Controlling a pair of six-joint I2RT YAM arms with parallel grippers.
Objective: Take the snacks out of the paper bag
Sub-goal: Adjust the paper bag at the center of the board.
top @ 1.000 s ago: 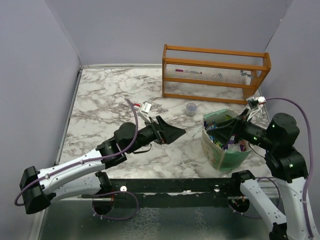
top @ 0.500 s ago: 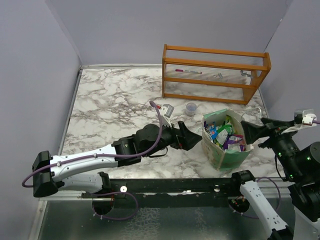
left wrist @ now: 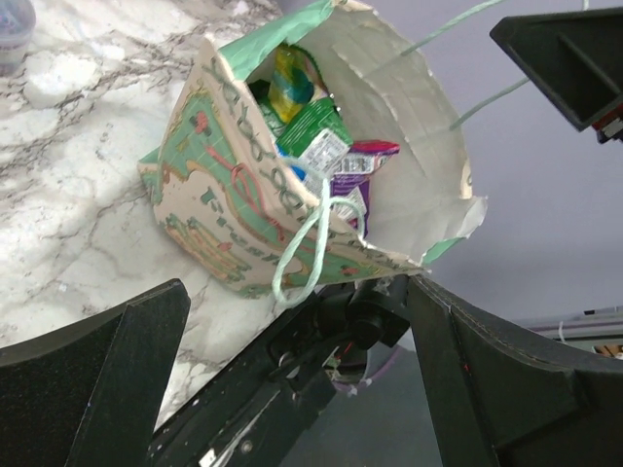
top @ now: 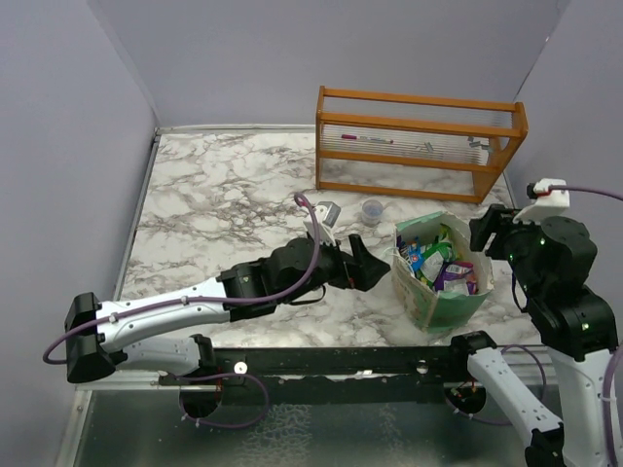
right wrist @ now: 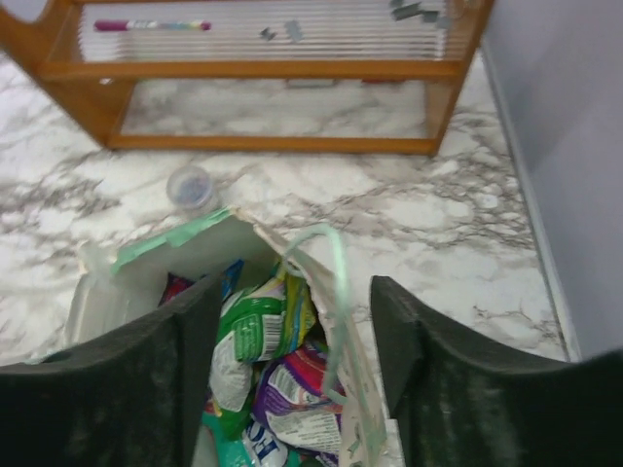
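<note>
The mint-green paper bag (top: 443, 304) stands open near the table's front right. Several snacks (top: 438, 265) fill it: green, yellow, purple, blue and teal packets. My left gripper (top: 367, 265) is open and empty, its tips just left of the bag. In the left wrist view the bag (left wrist: 224, 214) lies beyond my open left gripper (left wrist: 297, 287), with a green packet (left wrist: 311, 122) and a purple one (left wrist: 362, 161) inside. My right gripper (top: 485, 233) is open and empty, raised above the bag's right rim. The right wrist view looks down past the open right gripper (right wrist: 292, 292) onto the green (right wrist: 255, 326) and purple (right wrist: 304, 391) packets.
An orange wooden rack (top: 419, 146) stands at the back right, also in the right wrist view (right wrist: 243, 68). A small clear cup (top: 372, 209) sits between rack and bag, seen too in the right wrist view (right wrist: 190, 185). The right wall is close to the bag. A black rail runs along the near edge.
My right gripper has moved empty from over the bag to above its right side. My left arm has swung right, up to the bag's left wall.
</note>
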